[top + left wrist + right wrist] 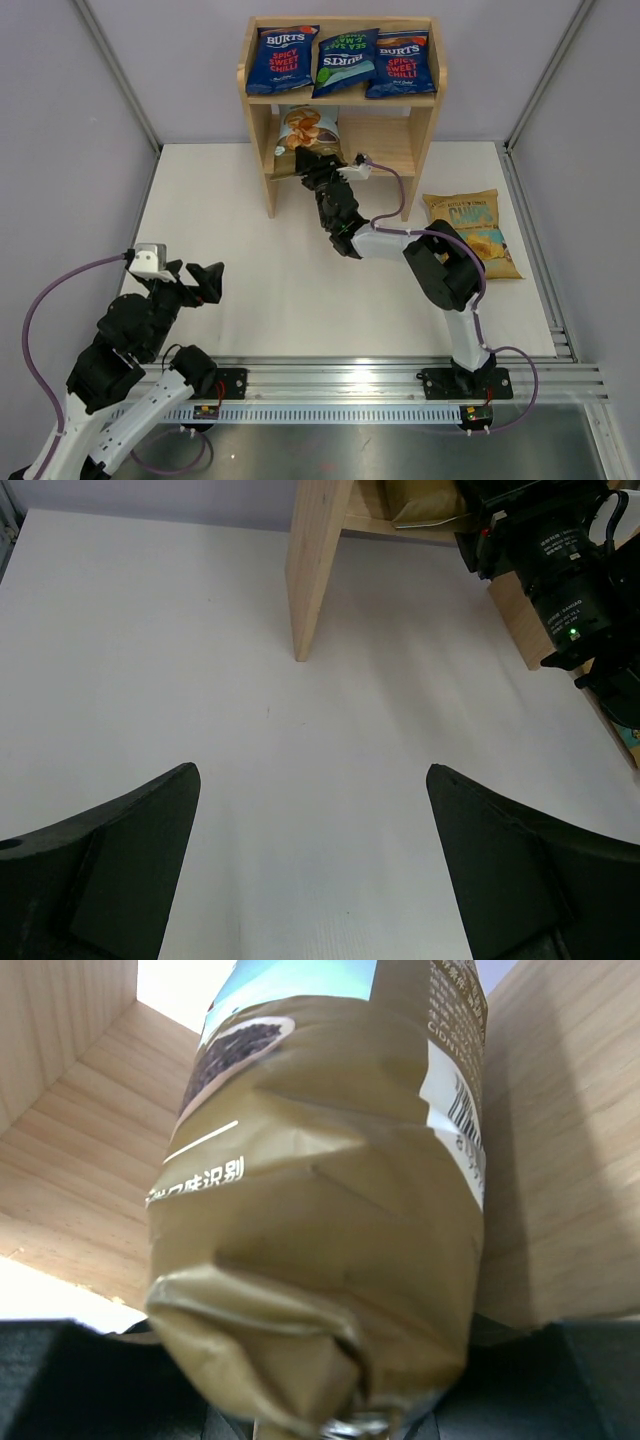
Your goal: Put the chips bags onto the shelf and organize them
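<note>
Chips bags: five in all. Dark-blue Burts: three, in a row on the top tier. Two of them carry red labels, the left red-label bag (282, 58) and the right red-label bag (400, 64). One is the green-label bag (345, 60), between them. Pale blue-tan bag (308, 128): one, in the lower tier, left side. Yellow bag (473, 232): one, flat on the table (260, 270) right of the shelf (425, 110). Shelf: one, wood, two tiers. Table: one. Arms: two, the left arm (130, 340) and the right arm (445, 270). Grippers: two, one per arm, the left gripper (192, 278) and the right gripper (315, 162).
</note>
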Robot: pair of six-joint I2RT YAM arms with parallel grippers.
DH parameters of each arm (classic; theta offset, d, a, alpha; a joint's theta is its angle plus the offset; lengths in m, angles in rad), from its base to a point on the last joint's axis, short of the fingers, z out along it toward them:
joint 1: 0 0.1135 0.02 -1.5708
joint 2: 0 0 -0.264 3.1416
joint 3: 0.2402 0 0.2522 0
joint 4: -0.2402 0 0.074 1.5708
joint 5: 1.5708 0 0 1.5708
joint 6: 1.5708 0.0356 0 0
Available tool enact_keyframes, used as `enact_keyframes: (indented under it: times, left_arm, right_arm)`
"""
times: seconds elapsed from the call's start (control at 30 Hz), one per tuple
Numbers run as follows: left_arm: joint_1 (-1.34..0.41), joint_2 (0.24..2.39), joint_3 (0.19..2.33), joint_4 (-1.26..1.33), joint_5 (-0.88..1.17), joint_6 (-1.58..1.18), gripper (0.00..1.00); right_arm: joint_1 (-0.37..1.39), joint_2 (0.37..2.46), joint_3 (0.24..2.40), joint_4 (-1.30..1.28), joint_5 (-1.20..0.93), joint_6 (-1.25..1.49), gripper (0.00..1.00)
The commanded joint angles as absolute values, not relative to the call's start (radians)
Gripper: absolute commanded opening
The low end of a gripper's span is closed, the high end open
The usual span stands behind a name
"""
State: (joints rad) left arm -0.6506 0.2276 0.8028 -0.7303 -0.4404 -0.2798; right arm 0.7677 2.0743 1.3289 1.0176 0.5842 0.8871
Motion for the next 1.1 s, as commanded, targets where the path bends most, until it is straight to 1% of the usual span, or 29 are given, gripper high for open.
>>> enact_keyframes:
  times: [0.0, 0.3, 0.4, 0.43, 0.47, 0.57, 0.6, 0.67, 0.7, 0.8, 0.83, 0.87, 1.07]
  left_arm:
    - [-0.647, 0.21, 0.798, -0.686, -0.428, -0.256, 0.99]
    - [-0.647, 0.204, 0.798, -0.686, -0.422, -0.255, 0.99]
    - [-0.647, 0.204, 0.798, -0.686, -0.42, -0.255, 0.99]
    - [-0.647, 0.204, 0.798, -0.686, -0.42, -0.255, 0.99]
    - [-0.647, 0.204, 0.798, -0.687, -0.419, -0.255, 0.99]
    - [-0.647, 0.204, 0.798, -0.687, -0.417, -0.253, 0.99]
    - [-0.647, 0.204, 0.798, -0.687, -0.417, -0.253, 0.99]
    - [-0.647, 0.204, 0.796, -0.687, -0.416, -0.253, 0.99]
    - [-0.647, 0.204, 0.798, -0.689, -0.416, -0.253, 0.99]
    - [-0.647, 0.206, 0.798, -0.689, -0.416, -0.253, 0.99]
    - [-0.647, 0.204, 0.799, -0.69, -0.417, -0.253, 0.99]
    - [-0.647, 0.204, 0.799, -0.692, -0.419, -0.253, 0.99]
    - [-0.647, 0.198, 0.799, -0.695, -0.423, -0.255, 0.99]
  right_arm:
    - [0.798, 2.1, 1.422, 0.979, 0.687, 0.897, 0.38]
    - [0.818, 2.161, 1.565, 0.855, 0.675, 0.939, 0.4]
    - [0.821, 2.174, 1.598, 0.81, 0.667, 0.959, 0.42]
    - [0.821, 2.174, 1.598, 0.795, 0.666, 0.968, 0.44]
    - [0.824, 2.165, 1.591, 0.784, 0.67, 0.972, 0.51]
    - [0.828, 2.135, 1.556, 0.75, 0.669, 0.997, 0.56]
    - [0.827, 2.128, 1.546, 0.739, 0.667, 1.005, 0.61]
    - [0.827, 2.1, 1.52, 0.703, 0.663, 1.025, 0.65]
    - [0.827, 2.092, 1.51, 0.698, 0.661, 1.028, 0.74]
    - [0.827, 2.062, 1.471, 0.68, 0.657, 1.054, 0.82]
    - [0.827, 2.056, 1.463, 0.678, 0.655, 1.057, 0.94]
    - [0.827, 2.043, 1.45, 0.672, 0.655, 1.061, 0.99]
    - [0.827, 1.997, 1.421, 0.594, 0.66, 1.08, 0.99]
